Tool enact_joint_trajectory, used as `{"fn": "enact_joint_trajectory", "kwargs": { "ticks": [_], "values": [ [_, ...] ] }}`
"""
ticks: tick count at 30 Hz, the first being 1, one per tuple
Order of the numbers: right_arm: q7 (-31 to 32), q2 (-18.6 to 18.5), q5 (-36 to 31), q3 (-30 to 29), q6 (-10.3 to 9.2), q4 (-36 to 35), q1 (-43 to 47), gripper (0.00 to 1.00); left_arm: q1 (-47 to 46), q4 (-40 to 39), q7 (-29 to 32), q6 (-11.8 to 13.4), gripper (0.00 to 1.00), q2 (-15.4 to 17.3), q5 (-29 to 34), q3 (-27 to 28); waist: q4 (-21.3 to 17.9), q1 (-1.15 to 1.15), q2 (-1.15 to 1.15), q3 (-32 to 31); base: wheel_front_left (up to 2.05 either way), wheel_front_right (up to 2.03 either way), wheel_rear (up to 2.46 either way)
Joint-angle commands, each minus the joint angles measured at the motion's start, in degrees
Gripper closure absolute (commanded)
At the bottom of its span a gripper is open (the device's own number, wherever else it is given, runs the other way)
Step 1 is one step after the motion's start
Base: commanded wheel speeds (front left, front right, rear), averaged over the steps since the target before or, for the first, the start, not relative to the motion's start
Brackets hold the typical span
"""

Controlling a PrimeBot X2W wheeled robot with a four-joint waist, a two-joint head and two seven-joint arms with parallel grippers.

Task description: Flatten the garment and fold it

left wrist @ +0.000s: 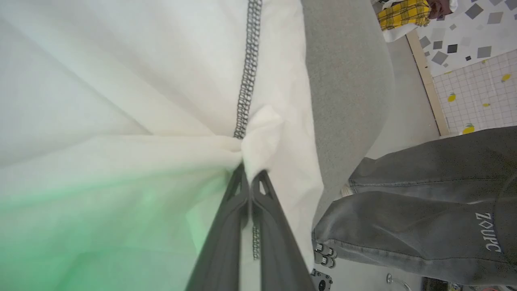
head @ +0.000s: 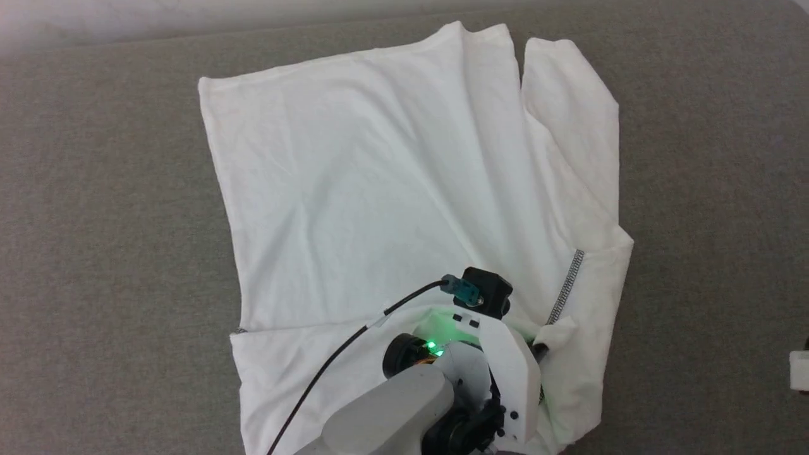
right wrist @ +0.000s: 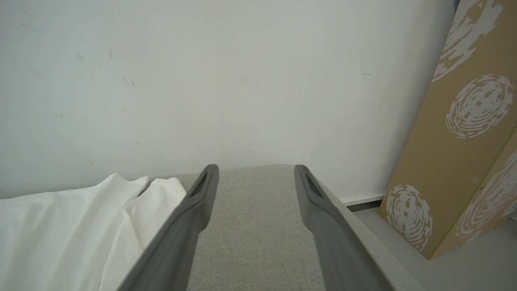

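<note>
The garment (head: 379, 189), a white shirt, lies spread on the grey padded surface (head: 95, 253), with a sleeve (head: 575, 126) folded along its right side. A grey stitched seam (head: 567, 287) runs near its lower right. My left gripper (head: 543, 344) is shut on a bunch of the garment's cloth at the end of that seam. In the left wrist view the fingers (left wrist: 232, 226) pinch the white fabric (left wrist: 262, 133) just below the seam (left wrist: 247, 81). My right gripper (right wrist: 254, 171) stands open above bare grey surface, with the garment (right wrist: 72, 230) off to its left.
A person's grey trousers (left wrist: 424, 202) stand beside the surface's edge in the left wrist view. A white wall (right wrist: 242, 81) backs the far edge, with a patterned cardboard box (right wrist: 464, 141) leaning to the right. A small white object (head: 799, 370) shows at the head view's right edge.
</note>
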Motion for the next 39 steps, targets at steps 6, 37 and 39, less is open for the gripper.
{"fn": "enact_joint_trajectory", "kwargs": {
  "ticks": [6,37,39],
  "values": [
    [-0.5,0.1,-0.1,2.2,-0.05,1.0,-1.9,0.00,-2.6,5.6,-4.8,0.9,1.00,-0.1,-5.7,-4.4,-3.3,-0.01,0.00,2.1,0.00,0.00,0.00],
    [2.4,0.1,-1.5,2.7,-0.05,-0.2,2.7,0.00,-9.0,-14.2,-34.2,7.0,0.00,23.1,-1.8,10.7,5.7,-0.01,0.00,-8.8,0.00,0.00,0.00],
    [2.3,0.1,-1.1,2.9,-0.05,0.0,3.3,0.00,-3.1,-20.1,-34.2,9.6,0.00,26.7,2.3,17.6,5.9,-0.01,0.00,-9.0,0.00,0.00,0.00]
  ]
}}
